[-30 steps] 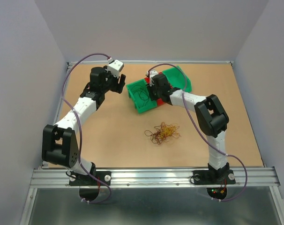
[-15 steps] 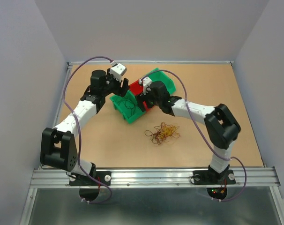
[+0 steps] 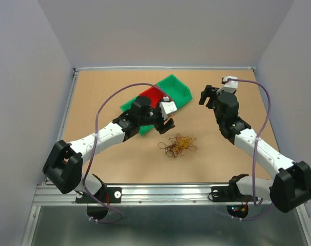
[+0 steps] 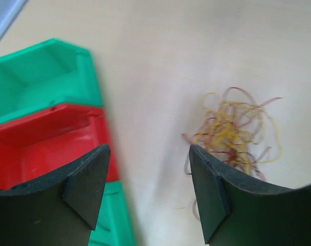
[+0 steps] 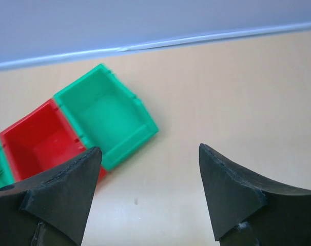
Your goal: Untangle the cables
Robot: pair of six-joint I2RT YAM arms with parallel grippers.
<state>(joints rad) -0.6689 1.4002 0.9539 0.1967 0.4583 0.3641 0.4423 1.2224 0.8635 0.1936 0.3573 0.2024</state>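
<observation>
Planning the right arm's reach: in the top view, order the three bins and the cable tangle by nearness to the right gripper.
1. Right-end green bin, just left of the right gripper.
2. Red bin, mid-row, and cable tangle, toward the near edge: too close to call.
3. Left-end green bin, partly under the left arm.
</observation>
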